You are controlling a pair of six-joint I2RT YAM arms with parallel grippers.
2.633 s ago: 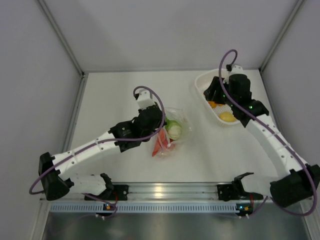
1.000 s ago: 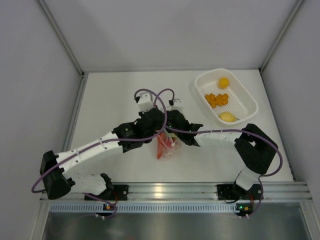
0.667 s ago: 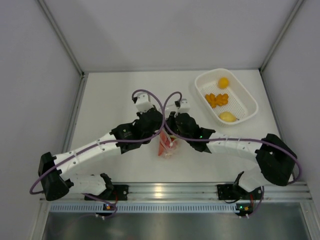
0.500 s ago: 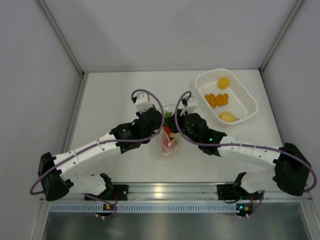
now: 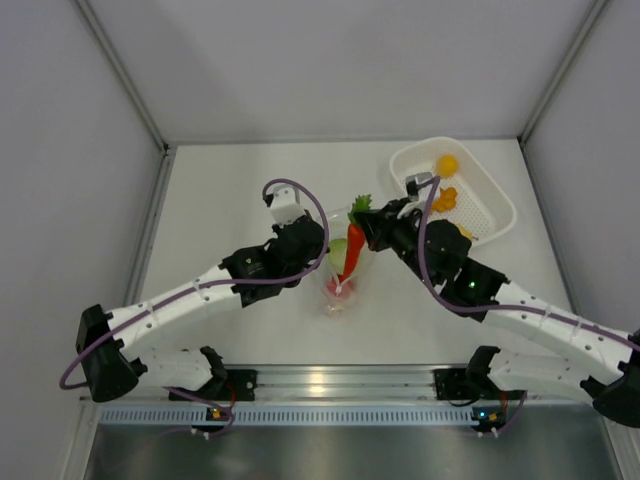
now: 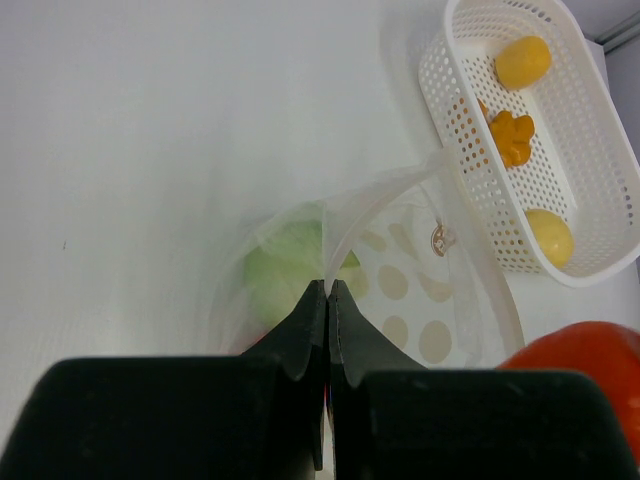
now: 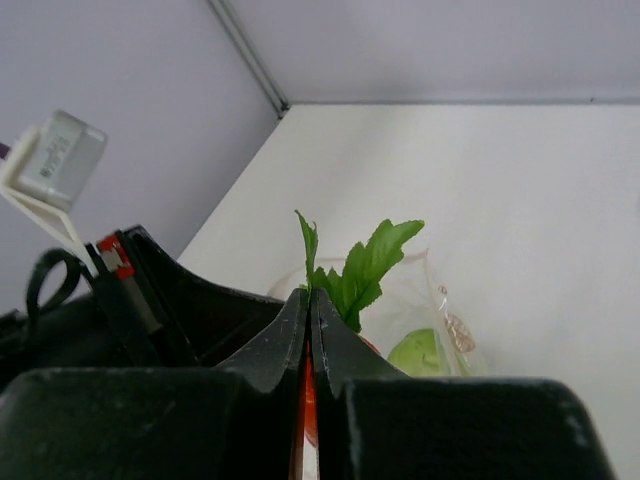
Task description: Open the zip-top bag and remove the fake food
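Change: half a second earlier the red plastic chilli (image 5: 354,248) was low in the pouch mouth with the right gripper (image 5: 368,222) down over it. It is now raised and hung upright, and the right arm has been swung nearer the basket. The left arm is seen unchanged.
Landmark: the white perforated oval plastic basket (image 5: 508,215), set on the matte white table (image 5: 230,190).
Bag: the clear, crinkly zip-top bag (image 5: 362,285) with printed white dots is found just left of the basket, its mouth pulled open.
Chilli: glossy, tapered and red with a leafy green stem. It is held between bag and basket side, tip down over the bag; whether the tip is fully out cannot be told.
Still in the bag: a smooth pale-green ball (image 6: 280,270) and a glossy red ball (image 5: 337,290), both left of the basket.
In the basket: a round orange ball (image 6: 523,60) at the far end, an orange lumpy piece (image 6: 510,135) in the middle and a yellow lemon (image 6: 549,235) at the near end.
Left gripper (image 6: 327,290): the black fingers are pressed together on a fold of the bag's thin film — the edge is pinched and drawn taut.
Right gripper: the jaws are clamped on the chilli's green stem, by which the chilli is carried.
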